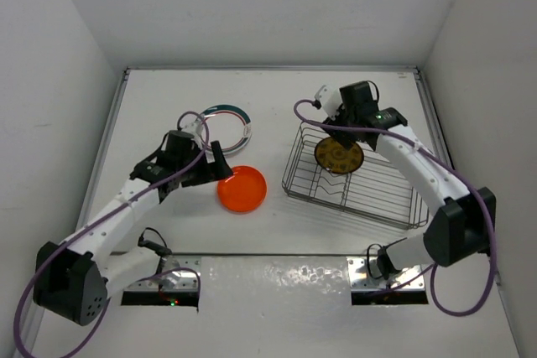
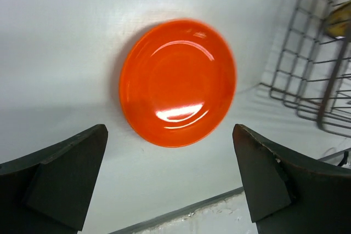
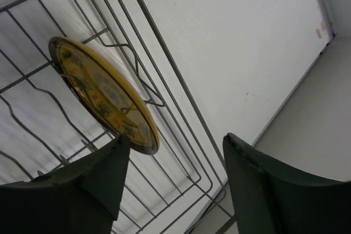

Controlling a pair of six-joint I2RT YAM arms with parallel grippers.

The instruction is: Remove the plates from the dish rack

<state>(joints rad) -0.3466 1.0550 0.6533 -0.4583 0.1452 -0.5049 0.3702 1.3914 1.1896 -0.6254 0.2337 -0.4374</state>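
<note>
Plates at our left lie flat on the bench [image 1: 277,98]: a green-rimmed white plate [image 1: 225,123] and an orange plate [image 1: 242,189], the latter below our left tool [image 2: 170,132], which is spread wide and empty. At right the amber plate [image 3: 104,94] stands on edge in the dish rack [image 1: 377,199], its rim off to one side of the gap in our nearer right tool [image 3: 175,138], also spread and empty.
</note>
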